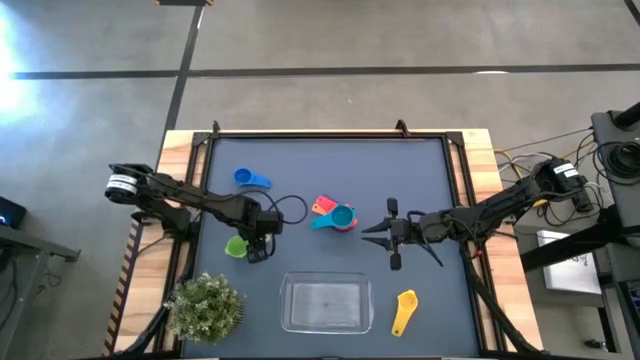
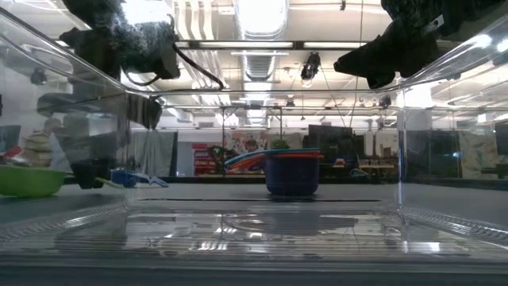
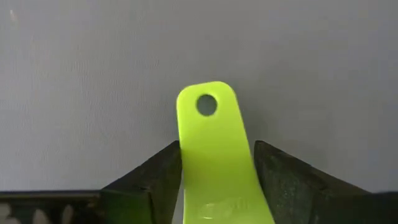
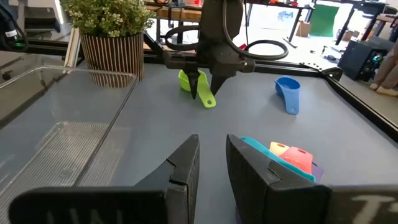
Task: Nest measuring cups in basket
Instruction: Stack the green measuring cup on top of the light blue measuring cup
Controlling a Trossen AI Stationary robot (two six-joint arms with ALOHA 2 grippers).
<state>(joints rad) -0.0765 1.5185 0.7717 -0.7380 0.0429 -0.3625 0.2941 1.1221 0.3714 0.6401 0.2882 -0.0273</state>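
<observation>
The green measuring cup (image 1: pixel 236 247) sits on the grey mat, left of the clear basket (image 1: pixel 325 303). My left gripper (image 1: pixel 256 243) comes down over its handle and is closing on it. My right gripper (image 1: pixel 368 232) hovers open with a narrow gap, just right of a nested stack of cups (image 1: pixel 336 216) showing teal, pink and orange. A blue cup (image 1: pixel 250 179) lies toward the far left of the mat. The yellow cup (image 1: pixel 403 311) lies right of the basket. In the right wrist view the stack (image 4: pixel 287 157) is close beside my right gripper (image 4: pixel 212 144). My left gripper has the green cup's flat handle (image 3: pixel 214 146) between its two fingers, one beside each long edge. The fingers (image 4: pixel 198 84) come from above, pointing down. The handle's holed free end (image 3: pixel 206 104) sticks out past the fingertips. The bowl (image 4: pixel 184 81) appears to rest on the mat.
A bushy plant in a ribbed pot (image 1: pixel 205 306) stands at the near left corner, beside the basket. A black cable (image 1: pixel 290 208) loops behind the left gripper. Raised black rails (image 1: pixel 330 134) edge the mat. Bare mat lies between the stack and the basket.
</observation>
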